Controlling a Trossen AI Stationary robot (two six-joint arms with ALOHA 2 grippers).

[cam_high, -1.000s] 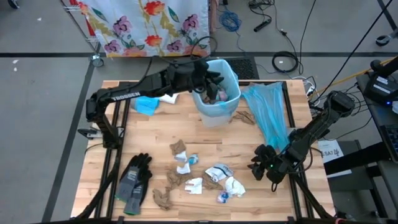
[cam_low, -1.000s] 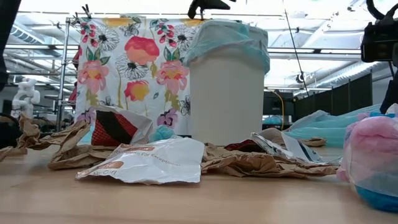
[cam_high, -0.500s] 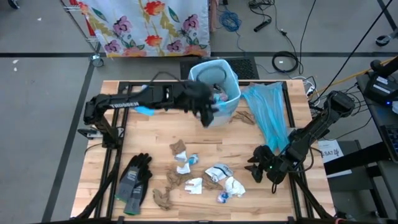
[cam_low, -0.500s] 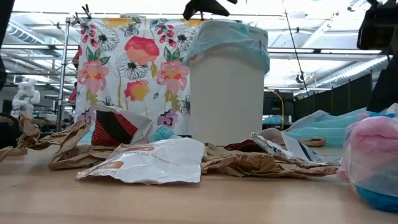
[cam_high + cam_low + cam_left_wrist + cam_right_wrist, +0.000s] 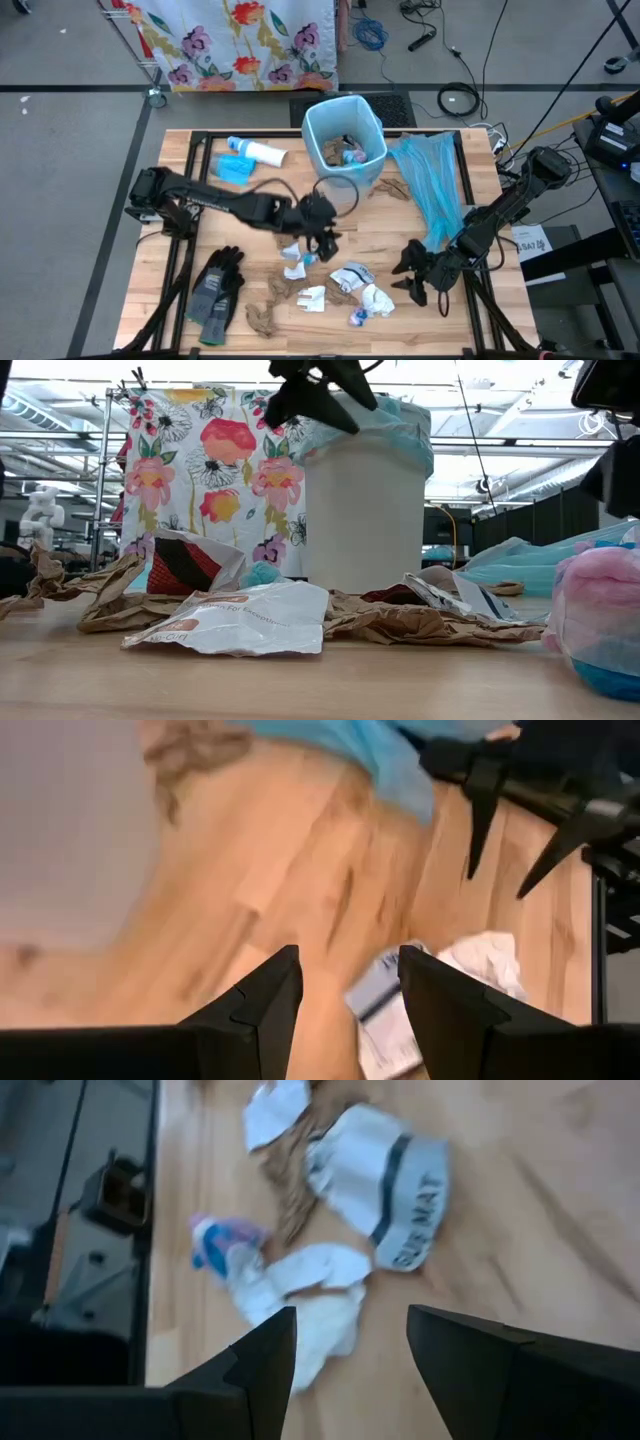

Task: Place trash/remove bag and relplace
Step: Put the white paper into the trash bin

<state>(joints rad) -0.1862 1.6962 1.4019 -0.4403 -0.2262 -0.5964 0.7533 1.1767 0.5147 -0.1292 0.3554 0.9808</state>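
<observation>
- The trash (image 5: 330,285) lies scattered on the near middle of the table (image 5: 400,330): brown wads, white scraps and wrappers with blue bits.
- A pair of gloves (image 5: 215,290) lies at the near left, apart from the trash.
- The right gripper (image 5: 412,280) is low over the table, just right of the trash; its fingers are spread apart and hold nothing.
- The left gripper (image 5: 318,240) hangs over the far edge of the trash pile, with its fingers apart and empty.
- A loose blue bag (image 5: 430,180) lies at the far right.
- The bin (image 5: 345,150) stands at the far middle, lined with a blue bag, with some trash inside.
- A white bottle (image 5: 258,152) lies left of the bin.
</observation>
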